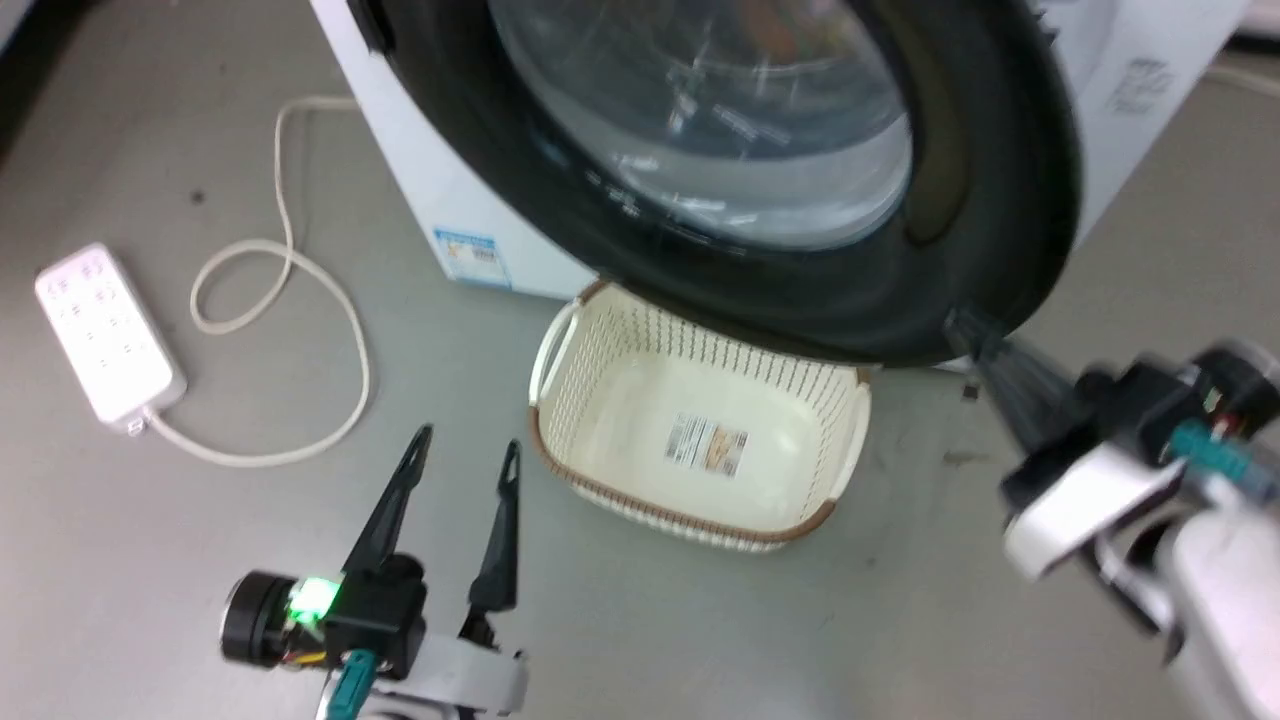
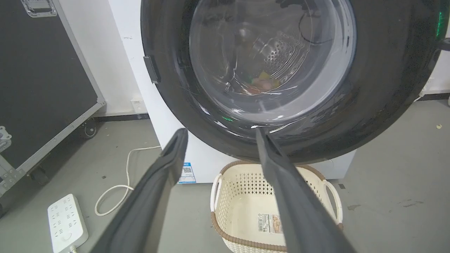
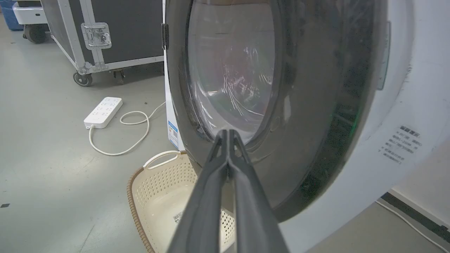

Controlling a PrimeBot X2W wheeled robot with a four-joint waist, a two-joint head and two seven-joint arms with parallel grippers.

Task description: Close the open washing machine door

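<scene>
The washing machine door (image 1: 1000, 200), with its wide glossy black rim and bulging glass bowl, hangs out from the white washing machine (image 1: 420, 170) above a cream basket. My right gripper (image 1: 968, 328) is shut with nothing between its fingers, and its tips are at the door's lower right rim. In the right wrist view the right gripper (image 3: 227, 133) points at the door (image 3: 309, 123), beside the washing machine's (image 3: 415, 105) white side. My left gripper (image 1: 468, 445) stands open over the floor, left of the basket. In the left wrist view the left gripper (image 2: 221, 131) faces the door (image 2: 369, 105).
The perforated cream basket (image 1: 700, 440) sits on the grey floor under the door. A white power strip (image 1: 105, 335) and its looped cable (image 1: 290, 270) lie to the left. A black wheeled flight case (image 2: 42, 70) stands left of the machine.
</scene>
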